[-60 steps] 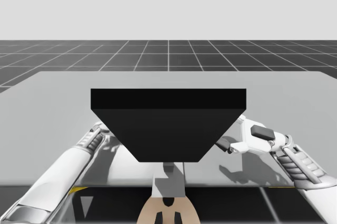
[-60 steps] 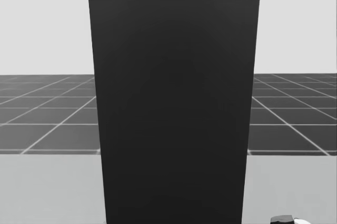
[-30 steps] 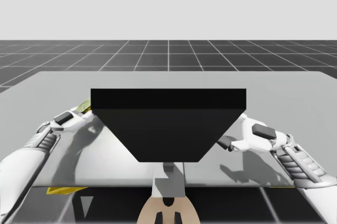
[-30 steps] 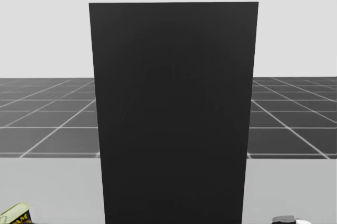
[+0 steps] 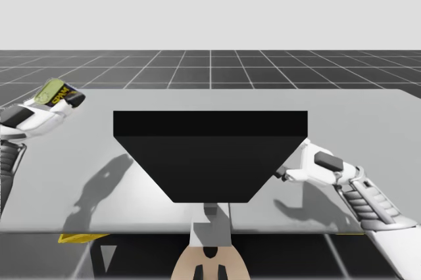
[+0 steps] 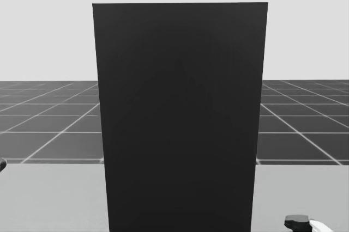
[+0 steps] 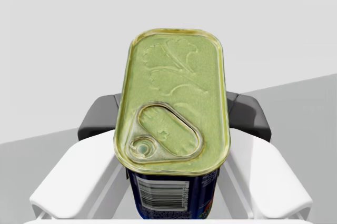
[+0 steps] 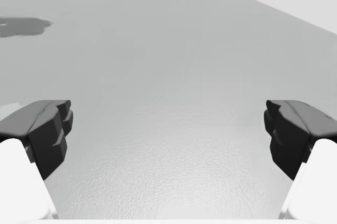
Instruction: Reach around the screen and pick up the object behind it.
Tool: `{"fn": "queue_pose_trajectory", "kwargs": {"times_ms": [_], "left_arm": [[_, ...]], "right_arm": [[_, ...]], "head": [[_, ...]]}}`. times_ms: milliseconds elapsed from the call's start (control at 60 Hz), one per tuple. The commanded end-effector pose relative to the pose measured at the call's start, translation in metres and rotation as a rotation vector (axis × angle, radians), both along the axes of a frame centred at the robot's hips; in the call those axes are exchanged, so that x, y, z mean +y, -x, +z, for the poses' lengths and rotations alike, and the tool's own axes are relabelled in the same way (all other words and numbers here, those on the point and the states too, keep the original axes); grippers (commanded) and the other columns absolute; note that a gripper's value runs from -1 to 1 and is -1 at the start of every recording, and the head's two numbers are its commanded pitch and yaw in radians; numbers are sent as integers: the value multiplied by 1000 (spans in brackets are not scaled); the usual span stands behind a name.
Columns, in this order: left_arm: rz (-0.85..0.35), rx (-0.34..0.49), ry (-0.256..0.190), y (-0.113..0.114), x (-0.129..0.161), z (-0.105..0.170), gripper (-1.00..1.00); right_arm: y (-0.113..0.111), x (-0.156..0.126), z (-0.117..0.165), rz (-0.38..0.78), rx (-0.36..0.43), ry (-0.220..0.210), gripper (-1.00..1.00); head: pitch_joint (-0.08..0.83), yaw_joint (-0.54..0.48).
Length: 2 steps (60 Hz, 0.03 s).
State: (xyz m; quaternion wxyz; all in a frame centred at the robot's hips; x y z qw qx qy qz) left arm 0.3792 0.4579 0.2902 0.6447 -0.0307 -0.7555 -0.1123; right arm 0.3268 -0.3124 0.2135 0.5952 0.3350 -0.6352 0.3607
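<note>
A tall black screen stands upright mid-table, and from my head it blocks the centre. My left gripper is raised at the far left, above the table's left edge, shut on a rectangular can. In the left wrist view the can has a green-gold pull-tab lid and a dark blue body, with the left gripper pressing it from both sides. My right gripper hovers low beside the screen's right side. It is open over bare table.
The grey table stretches wide on both sides of the screen. Something yellow pokes out under the table's front edge at the left. A dark grid floor lies beyond the table.
My left arm has swung out from beside the screen to the far left and up, carrying the can. The right gripper has barely shifted. My head has tilted slightly.
</note>
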Motion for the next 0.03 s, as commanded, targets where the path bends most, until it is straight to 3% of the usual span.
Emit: {"fn": "queue_pose_trajectory", "kwargs": {"times_ms": [17, 33], "left_arm": [[17, -190, -11, -3, -13, 70, 1000], [17, -202, -14, -2, -15, 75, 1000]], "right_arm": [[-7, -1, -1, -75, -67, -40, -1000], [-9, -1, -1, -90, -74, -52, -1000]], "head": [[58, 19], [58, 18]]}}
